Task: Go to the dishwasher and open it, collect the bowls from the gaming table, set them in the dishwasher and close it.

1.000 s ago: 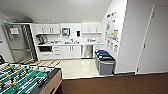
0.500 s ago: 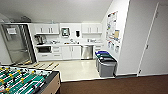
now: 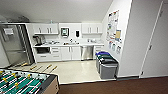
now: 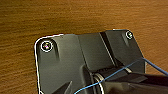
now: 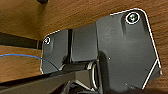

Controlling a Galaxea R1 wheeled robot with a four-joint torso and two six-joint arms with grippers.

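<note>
Stainless-steel grey, the dishwasher (image 3: 86,52) sits shut under the far counter (image 3: 75,45), larger than a second ago as I roll nearer past the foosball table (image 3: 22,82), though I cannot tell how my fingers stand.

White cabinets (image 3: 66,53) line the kitchenette's back wall, a steel fridge (image 3: 14,43) left, bins (image 3: 107,65) right, pale floor (image 3: 72,71).
</note>
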